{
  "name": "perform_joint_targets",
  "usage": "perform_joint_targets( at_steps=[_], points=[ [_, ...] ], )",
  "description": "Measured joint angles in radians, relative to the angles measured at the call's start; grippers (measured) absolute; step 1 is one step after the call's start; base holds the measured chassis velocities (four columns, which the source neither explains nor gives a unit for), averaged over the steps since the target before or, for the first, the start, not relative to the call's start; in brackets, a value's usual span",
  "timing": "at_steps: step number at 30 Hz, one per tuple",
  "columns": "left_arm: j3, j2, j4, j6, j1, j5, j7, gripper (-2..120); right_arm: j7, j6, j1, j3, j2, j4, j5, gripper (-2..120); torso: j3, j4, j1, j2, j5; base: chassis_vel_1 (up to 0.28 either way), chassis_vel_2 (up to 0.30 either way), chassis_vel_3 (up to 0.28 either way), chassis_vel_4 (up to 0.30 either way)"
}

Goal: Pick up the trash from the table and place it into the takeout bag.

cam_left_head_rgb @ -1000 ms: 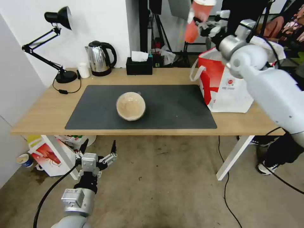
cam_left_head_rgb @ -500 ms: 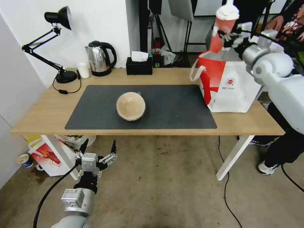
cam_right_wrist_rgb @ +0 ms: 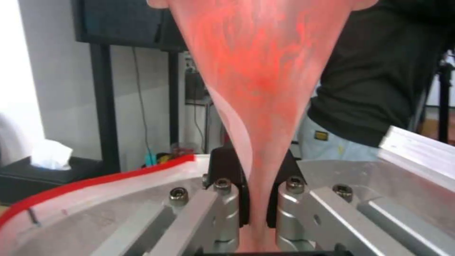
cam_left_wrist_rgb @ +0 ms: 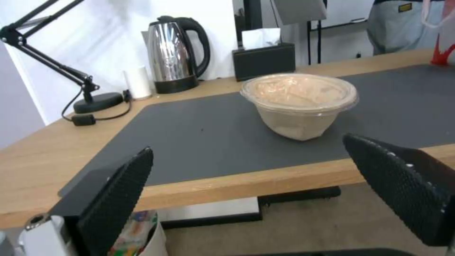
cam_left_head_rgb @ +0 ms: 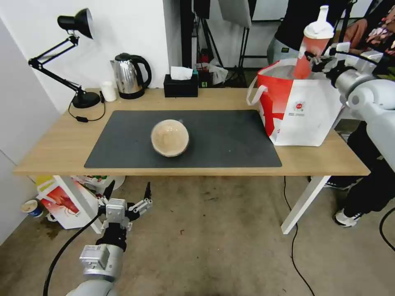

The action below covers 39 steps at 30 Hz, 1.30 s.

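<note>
At the table's (cam_left_head_rgb: 61, 152) two o'clock corner, the right gripper (cam_left_head_rgb: 317, 57) clenches the red cup (cam_left_head_rgb: 312, 49) upright above the takeout bag's (cam_left_head_rgb: 304, 111) mouth; it should sink inside before releasing. The domed bowl (cam_left_head_rgb: 170, 137) waits mid-table; the left gripper (cam_left_head_rgb: 127, 193) hangs open below.

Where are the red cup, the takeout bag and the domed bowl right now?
red cup (cam_left_head_rgb: 309, 52): head view, on its translucent red wall below the white lid.
takeout bag (cam_left_head_rgb: 306, 119): head view, on the white front panel under the logo.
domed bowl (cam_left_wrist_rgb: 299, 93): left wrist view, on the clear dome lid.
</note>
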Motion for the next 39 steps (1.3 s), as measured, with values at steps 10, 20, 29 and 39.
perform_joint_targets(
  at_steps=[10, 20, 29, 39],
  points=[
    [0.000, 0.000, 0.000, 0.000, 0.000, 0.000, 0.000, 100, -0.013, -0.001, 0.039, -0.003, 0.028, -0.086, 0.000, 3, 0.000, 0.0001, 0.000, 0.000, -0.0001, 0.000, 0.000, 0.000, 0.000],
    [0.000, 0.000, 0.000, 0.000, 0.000, 0.000, 0.000, 100, -0.025, -0.002, 0.116, -0.040, 0.083, -0.184, -0.024, 3, 0.000, 0.0000, 0.000, 0.000, -0.0001, 0.000, 0.000, 0.000, 0.000],
    [0.000, 0.000, 0.000, 0.000, 0.000, 0.000, 0.000, 100, -0.031, -0.024, 0.122, -0.055, 0.115, -0.227, -0.076, 3, 0.000, 0.0001, 0.000, 0.000, -0.0002, 0.000, 0.000, 0.000, 0.000],
    [0.000, 0.000, 0.000, 0.000, 0.000, 0.000, 0.000, 100, -0.033, -0.050, 0.047, -0.039, 0.102, -0.186, -0.117, 3, 0.000, 0.0000, 0.000, 0.000, 0.0000, 0.000, 0.000, 0.000, 0.000]
  ],
)
